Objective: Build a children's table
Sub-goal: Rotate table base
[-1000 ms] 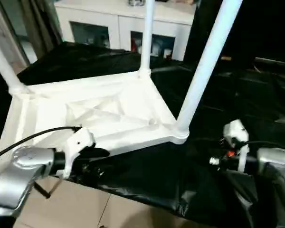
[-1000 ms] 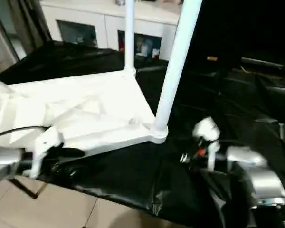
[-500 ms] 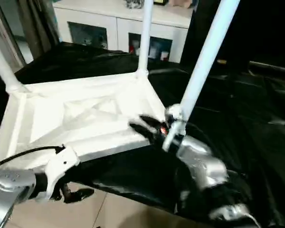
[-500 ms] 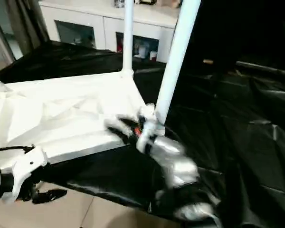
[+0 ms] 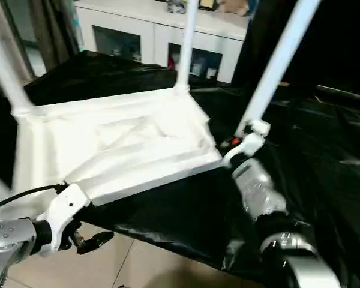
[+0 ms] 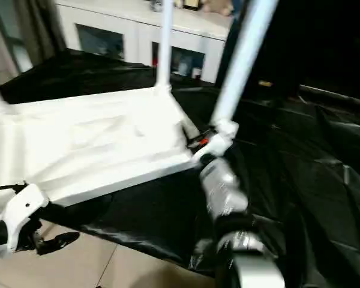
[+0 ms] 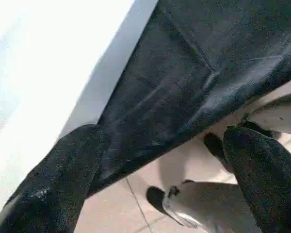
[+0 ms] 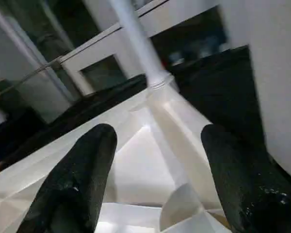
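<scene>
The white plastic tabletop (image 5: 120,150) is seen lying upside down on a black sheet (image 5: 312,150) that covers the work surface, with its ribbed underside facing up. Three white legs are seen rising from corner sockets: a near right leg (image 5: 276,66), a far leg (image 5: 186,42) and a left leg (image 5: 3,66). The right gripper (image 8: 155,165) is held at the near right corner of the tabletop, just beside the base of the near right leg; its two black fingers (image 8: 77,179) are spread apart and nothing is pinched between them, the ribbed underside and the far leg being seen through the gap. The left gripper (image 7: 160,160) is held low beyond the near left edge of the tabletop, above a tiled floor (image 5: 150,270); its fingers (image 7: 63,170) are likewise spread and empty. A white glass-doored cabinet (image 5: 150,36) is seen behind the table.
</scene>
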{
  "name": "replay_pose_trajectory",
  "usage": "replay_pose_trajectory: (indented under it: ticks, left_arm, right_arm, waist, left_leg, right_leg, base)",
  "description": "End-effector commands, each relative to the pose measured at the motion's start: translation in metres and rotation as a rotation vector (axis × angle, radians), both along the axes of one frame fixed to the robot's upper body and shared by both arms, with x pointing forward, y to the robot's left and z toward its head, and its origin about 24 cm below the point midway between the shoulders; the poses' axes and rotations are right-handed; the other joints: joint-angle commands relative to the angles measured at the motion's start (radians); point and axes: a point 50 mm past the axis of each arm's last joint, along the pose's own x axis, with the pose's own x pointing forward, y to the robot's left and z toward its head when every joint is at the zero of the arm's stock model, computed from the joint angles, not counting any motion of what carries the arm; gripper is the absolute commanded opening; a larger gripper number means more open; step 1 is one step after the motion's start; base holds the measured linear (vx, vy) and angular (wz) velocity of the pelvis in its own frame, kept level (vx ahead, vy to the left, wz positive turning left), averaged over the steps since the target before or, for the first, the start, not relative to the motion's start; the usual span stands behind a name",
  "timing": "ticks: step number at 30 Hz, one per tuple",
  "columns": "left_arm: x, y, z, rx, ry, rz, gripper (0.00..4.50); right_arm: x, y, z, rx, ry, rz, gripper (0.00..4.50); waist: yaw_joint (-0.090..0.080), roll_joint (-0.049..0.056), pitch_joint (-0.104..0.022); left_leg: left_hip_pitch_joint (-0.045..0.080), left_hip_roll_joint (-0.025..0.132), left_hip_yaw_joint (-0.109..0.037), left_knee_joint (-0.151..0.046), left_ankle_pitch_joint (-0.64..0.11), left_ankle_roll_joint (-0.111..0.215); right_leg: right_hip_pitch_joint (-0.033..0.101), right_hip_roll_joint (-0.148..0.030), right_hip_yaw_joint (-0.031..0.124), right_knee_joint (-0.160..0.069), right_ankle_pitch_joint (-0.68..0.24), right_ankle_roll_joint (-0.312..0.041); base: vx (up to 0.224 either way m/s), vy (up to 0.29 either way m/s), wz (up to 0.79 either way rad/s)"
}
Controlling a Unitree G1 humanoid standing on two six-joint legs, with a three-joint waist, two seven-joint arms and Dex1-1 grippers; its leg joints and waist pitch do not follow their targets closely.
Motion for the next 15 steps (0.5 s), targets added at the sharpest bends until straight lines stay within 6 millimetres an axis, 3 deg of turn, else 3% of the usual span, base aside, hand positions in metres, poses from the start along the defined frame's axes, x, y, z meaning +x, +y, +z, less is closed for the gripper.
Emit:
replay_pose_trajectory:
  ticks: [1, 4, 7, 9, 15]
  left_arm:
    - [0.004, 0.002, 0.003, 0.029, -0.05, 0.014, 4.49]
    - [0.007, -0.002, 0.002, 0.027, -0.076, 0.001, 4.49]
    - [0.01, -0.006, 0.002, 0.009, -0.099, -0.017, 4.49]
    - [0.011, -0.009, 0.002, -0.003, -0.111, -0.029, 4.49]
    - [-0.001, -0.012, 0.001, -0.1, -0.123, -0.028, 4.49]
  right_arm:
    - [0.002, -0.039, 0.002, 0.002, 0.005, -0.179, 3.12]
    - [0.006, -0.059, 0.008, -0.014, -0.007, -0.246, 3.12]
    - [0.007, -0.078, 0.013, -0.037, -0.013, -0.297, 3.12]
    - [0.008, -0.087, 0.015, -0.047, -0.012, -0.323, 3.12]
    - [0.005, -0.123, 0.024, -0.106, -0.008, -0.405, 3.12]
  waist:
    - [-0.009, 0.032, -0.049]
    - [-0.003, 0.038, -0.052]
    - [-0.001, 0.035, -0.055]
    - [0.002, 0.03, -0.057]
    - [-0.001, 0.033, -0.061]
  left_leg:
    - [0.028, 0.019, -0.002, -0.075, -0.397, -0.051]
    - [0.028, 0.018, -0.001, -0.071, -0.391, -0.051]
    - [0.024, 0.018, 0.001, -0.069, -0.364, -0.046]
    - [0.017, 0.015, 0.004, -0.063, -0.323, -0.032]
    - [0.0, 0.013, 0.003, -0.055, -0.243, -0.016]
  right_leg:
    - [0.014, -0.045, 0.045, -0.079, -0.304, -0.132]
    - [0.015, -0.044, 0.044, -0.075, -0.278, -0.141]
    - [0.019, -0.043, 0.042, -0.07, -0.242, -0.151]
    - [0.024, -0.043, 0.042, -0.066, -0.21, -0.16]
    - [0.038, -0.042, 0.038, -0.053, -0.127, -0.18]
  base:
    - [0.0, 0.0, 0.0]
    - [0.0, 0.0, 0.0]
    - [0.0, 0.0, 0.0]
    - [0.0, 0.0, 0.0]
    - [0.0, 0.0, 0.0]
